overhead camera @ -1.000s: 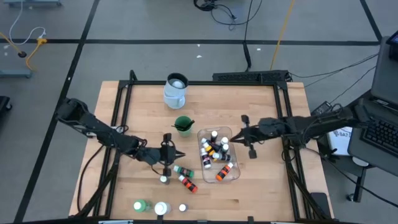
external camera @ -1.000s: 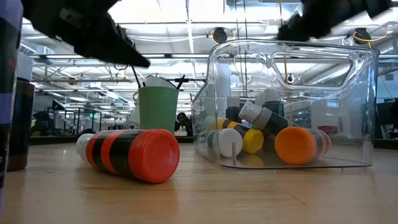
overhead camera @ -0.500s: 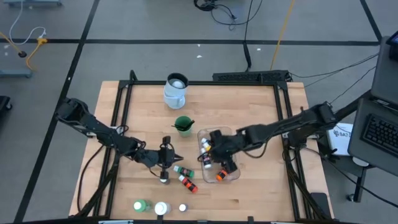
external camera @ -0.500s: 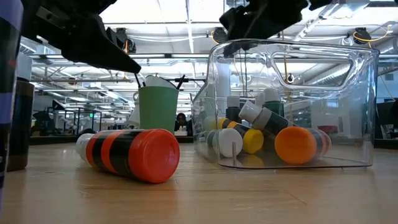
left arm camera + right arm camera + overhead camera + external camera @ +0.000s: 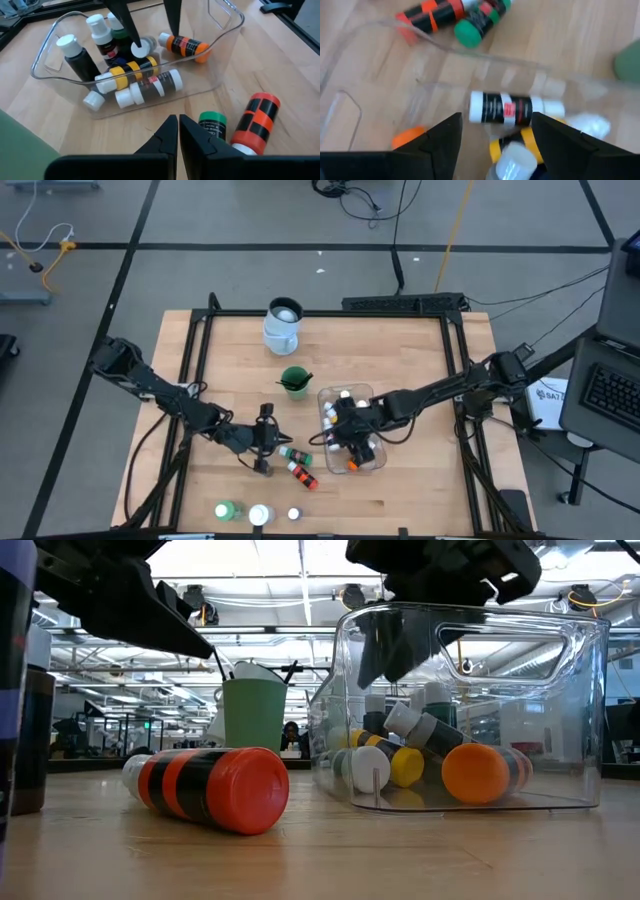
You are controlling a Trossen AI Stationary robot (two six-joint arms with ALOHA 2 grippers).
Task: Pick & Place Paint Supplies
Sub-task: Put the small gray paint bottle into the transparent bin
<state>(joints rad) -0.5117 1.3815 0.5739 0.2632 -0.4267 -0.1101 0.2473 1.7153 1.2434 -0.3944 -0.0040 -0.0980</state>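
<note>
The right gripper point(image 5: 352, 442), spread and empty, hangs in the clear tub point(image 5: 378, 463), so the two loose bottles, green and red-orange, lying on the bench toward its front edge, sit nearer the pressed-together left gripper point(image 5: 178, 131)
</note>
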